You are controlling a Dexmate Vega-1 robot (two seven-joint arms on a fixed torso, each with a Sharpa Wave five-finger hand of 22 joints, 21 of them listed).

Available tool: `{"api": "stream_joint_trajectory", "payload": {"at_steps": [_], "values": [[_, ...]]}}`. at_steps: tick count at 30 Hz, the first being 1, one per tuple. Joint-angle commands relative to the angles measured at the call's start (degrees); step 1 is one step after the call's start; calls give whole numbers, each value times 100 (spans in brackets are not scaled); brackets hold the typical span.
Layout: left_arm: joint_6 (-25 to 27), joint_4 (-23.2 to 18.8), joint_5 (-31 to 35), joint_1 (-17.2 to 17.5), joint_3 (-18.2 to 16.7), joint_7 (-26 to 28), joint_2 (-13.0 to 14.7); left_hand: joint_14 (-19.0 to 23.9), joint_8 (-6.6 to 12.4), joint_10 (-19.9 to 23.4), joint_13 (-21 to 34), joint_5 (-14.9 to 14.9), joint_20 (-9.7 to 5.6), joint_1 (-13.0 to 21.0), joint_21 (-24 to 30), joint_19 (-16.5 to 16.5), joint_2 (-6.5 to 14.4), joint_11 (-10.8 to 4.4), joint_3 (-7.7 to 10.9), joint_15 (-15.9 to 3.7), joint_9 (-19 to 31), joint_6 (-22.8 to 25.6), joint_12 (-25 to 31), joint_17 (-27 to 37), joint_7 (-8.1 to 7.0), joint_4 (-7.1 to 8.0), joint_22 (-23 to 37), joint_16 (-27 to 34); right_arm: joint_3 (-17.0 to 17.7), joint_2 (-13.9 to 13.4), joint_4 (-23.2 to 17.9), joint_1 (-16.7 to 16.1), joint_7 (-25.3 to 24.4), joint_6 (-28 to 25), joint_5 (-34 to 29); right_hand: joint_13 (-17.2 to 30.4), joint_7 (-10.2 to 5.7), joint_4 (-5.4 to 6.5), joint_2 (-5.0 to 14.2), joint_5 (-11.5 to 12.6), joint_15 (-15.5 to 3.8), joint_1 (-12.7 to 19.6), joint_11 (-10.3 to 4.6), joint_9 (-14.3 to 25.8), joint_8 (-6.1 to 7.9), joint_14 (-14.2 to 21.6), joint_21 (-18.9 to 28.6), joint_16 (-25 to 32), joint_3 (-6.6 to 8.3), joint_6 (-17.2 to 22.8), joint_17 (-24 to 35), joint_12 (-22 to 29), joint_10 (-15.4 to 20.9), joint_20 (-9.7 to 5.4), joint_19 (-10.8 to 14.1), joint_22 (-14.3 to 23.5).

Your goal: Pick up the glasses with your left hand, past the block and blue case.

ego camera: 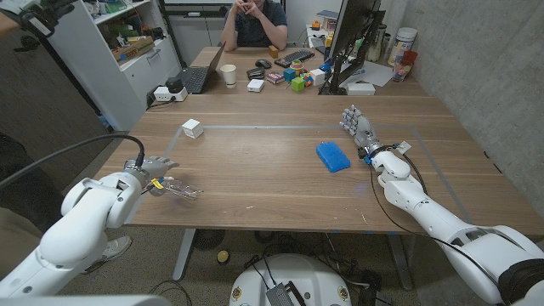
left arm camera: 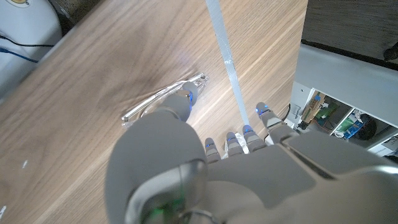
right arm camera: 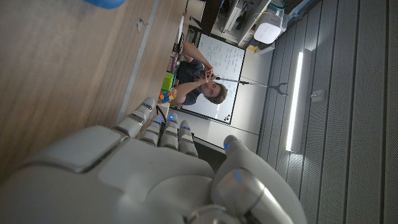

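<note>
Left hand [ego camera: 151, 172] at the near left part of the wooden surface [ego camera: 255, 170], fingers pointing toward the middle of the surface. Clear-framed glasses [ego camera: 181, 191] lie just beside it, toward the middle of the surface. In the left wrist view the thumb tip sits against the glasses [left arm camera: 163, 99] frame near one end; the other fingers [left arm camera: 264, 114] reach out apart from them, over a pale tape line [left arm camera: 225, 62]. The left hand [left arm camera: 217, 174] is open, not pinching the frame. The glasses look to be down on the wood.

White block [ego camera: 192, 128] on the far left part of the surface, well apart from the glasses and beyond them. Blue case [ego camera: 333, 156] right of centre, lying at a slant, well apart from both.

Right hand [ego camera: 360, 129] stands near the blue case on its far-right side, fingers up and apart, holding nothing. Right wrist view shows that right hand [right arm camera: 155, 168] from behind, fingers loosely extended, a corner of the blue case [right arm camera: 104, 3] at the frame edge.

Beyond the surface: a second desk with a laptop [ego camera: 201, 76], a white cup [ego camera: 229, 75], coloured cubes [ego camera: 297, 81] and a monitor [ego camera: 353, 34]. A person [ego camera: 253, 21] sits behind it, hands raised together.
</note>
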Motion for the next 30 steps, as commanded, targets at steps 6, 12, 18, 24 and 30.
{"api": "stream_joint_trajectory", "payload": {"at_steps": [6, 12, 18, 24, 30], "values": [[514, 492, -294, -328, 684, 374, 573, 14, 6, 16, 21, -5, -33, 89, -16, 75, -1, -45, -109, -39, 16, 6, 30, 31, -14, 11, 20, 16, 23, 22, 192, 94, 91, 126, -2, 29, -15, -30, 46, 31, -12, -37, 0, 31, 33, 47, 16, 41, 28, 48, 11, 37, 36, -11, 59, 14], [709, 585, -502, -360, 879, 579, 776, 89, 30, 101, 22, -8, -50, 112, -15, 143, 4, -73, -186, -88, 15, 88, 57, 31, -11, 18, 20, 32, 15, 47, 302, 153, 150, 143, 2, 29, -15, -32, 46, 33, -11, -35, -3, 31, 32, 52, 15, 41, 30, 48, 11, 38, 42, -10, 60, 14], [906, 618, -710, -330, 997, 829, 979, 290, 59, 274, 23, -21, -56, 193, 28, 350, 24, -72, -279, -131, 14, 221, 107, 33, 9, 3, 24, 75, 0, 79, 414, 210, 215, 185, -6, 29, -13, -34, 45, 34, -13, -33, -7, 31, 32, 55, 14, 41, 31, 52, 11, 37, 42, -12, 59, 13], [1117, 659, -912, -427, 1213, 819, 1202, 249, 28, 166, 24, -24, -71, 254, 13, 398, 39, -39, -372, -106, 14, 214, 46, 37, 4, 6, 29, 27, 0, 102, 485, 244, 267, 217, 3, 29, -9, -36, 43, 35, -8, -31, -1, 31, 33, 61, 14, 42, 32, 55, 10, 39, 48, -7, 61, 13], [1326, 702, -1093, -456, 1419, 1052, 1388, 260, 13, 160, 25, -27, -98, 254, 3, 412, 29, -59, -430, -115, 13, 202, 39, 38, -17, 17, 30, 25, -3, 112, 537, 268, 330, 238, 14, 29, -5, -40, 40, 36, -9, -28, -5, 31, 34, 70, 15, 44, 32, 62, 10, 38, 50, -2, 66, 13]]}}
